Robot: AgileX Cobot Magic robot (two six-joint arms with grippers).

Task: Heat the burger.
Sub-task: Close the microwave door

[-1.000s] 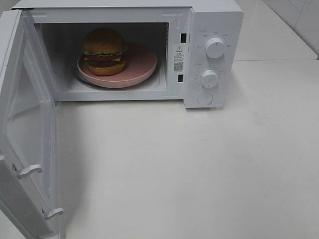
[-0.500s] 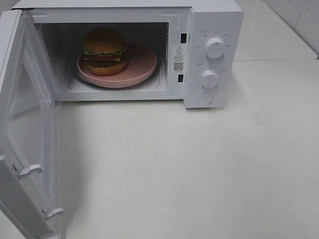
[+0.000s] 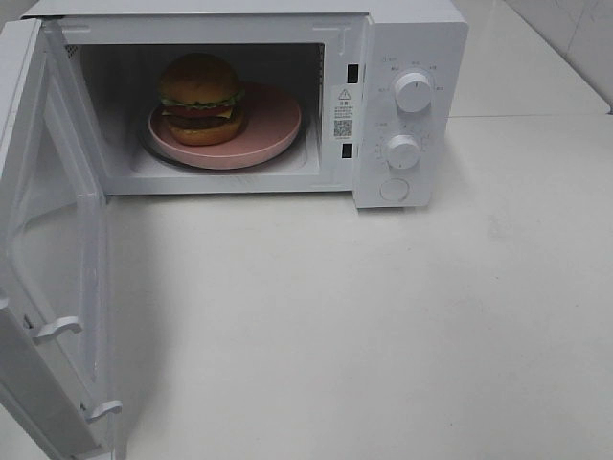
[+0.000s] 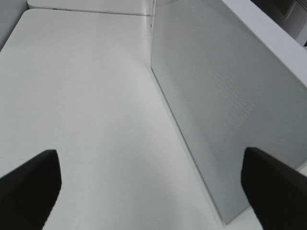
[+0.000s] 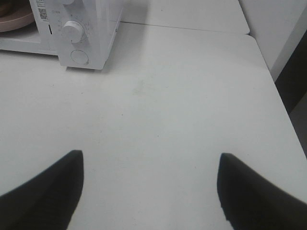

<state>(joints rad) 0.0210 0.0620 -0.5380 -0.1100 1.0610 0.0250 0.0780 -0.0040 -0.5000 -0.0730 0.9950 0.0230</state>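
The burger (image 3: pixel 200 96), with a golden-brown bun, lettuce and a dark patty, sits on the left part of a pink plate (image 3: pixel 273 129) inside the white microwave (image 3: pixel 412 57). The microwave door (image 3: pixel 48 249) is swung wide open to the left. Neither gripper shows in the exterior view. In the left wrist view my left gripper (image 4: pixel 149 153) is open and empty, beside the door's grey outer face (image 4: pixel 225 105). My right gripper (image 5: pixel 149 154) is open and empty above the table, some way in front of the control panel (image 5: pixel 73 31).
Two round knobs (image 3: pixel 413 92) (image 3: pixel 403 151) and a round button (image 3: pixel 394 189) sit on the microwave's right panel. White tabletop (image 3: pixel 364 326) stretches in front. The table's right edge (image 5: pixel 268 72) shows in the right wrist view, with a wall beyond.
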